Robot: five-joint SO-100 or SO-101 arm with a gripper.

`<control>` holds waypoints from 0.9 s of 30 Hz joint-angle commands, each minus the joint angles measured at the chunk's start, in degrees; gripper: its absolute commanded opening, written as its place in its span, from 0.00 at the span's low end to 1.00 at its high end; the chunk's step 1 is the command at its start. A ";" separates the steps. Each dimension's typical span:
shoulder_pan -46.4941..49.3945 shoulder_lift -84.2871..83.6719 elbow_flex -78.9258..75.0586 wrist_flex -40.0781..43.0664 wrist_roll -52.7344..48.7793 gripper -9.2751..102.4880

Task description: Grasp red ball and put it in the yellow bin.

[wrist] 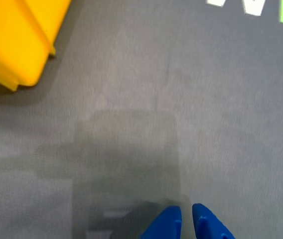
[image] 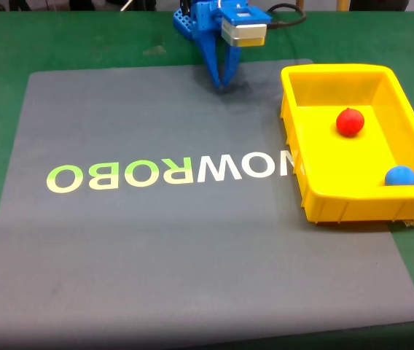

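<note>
In the bin [image: 305, 157] the red ball [image: 350, 122] lay beside a blue ball [image: 400, 176] | gripper [image: 222, 86] nearly closed, empty, over the mat [image: 192, 277] | placing looked done | next: nothing to grasp.

Bright yellow bin [image: 316, 197] holding red ball [image: 350, 122] and blue ball [image: 400, 176]; beside it, grey mat [image: 156, 255], white-and-green lettering [image: 170, 173], blue gripper [image: 222, 87].

The blue pincer [image: 222, 86] points straight down, its fingertips [wrist: 167, 220] nearly together, holding nothing.
</note>
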State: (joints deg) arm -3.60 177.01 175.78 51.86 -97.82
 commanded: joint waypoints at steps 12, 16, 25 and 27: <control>3.96 13.45 1.85 19.16 -0.70 0.08; 5.01 13.45 1.85 22.94 -0.70 0.08; 6.50 13.54 1.85 26.81 5.45 0.08; 7.03 13.54 1.93 26.81 6.86 0.08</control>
State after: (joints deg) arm 1.93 189.93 175.87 78.13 -92.81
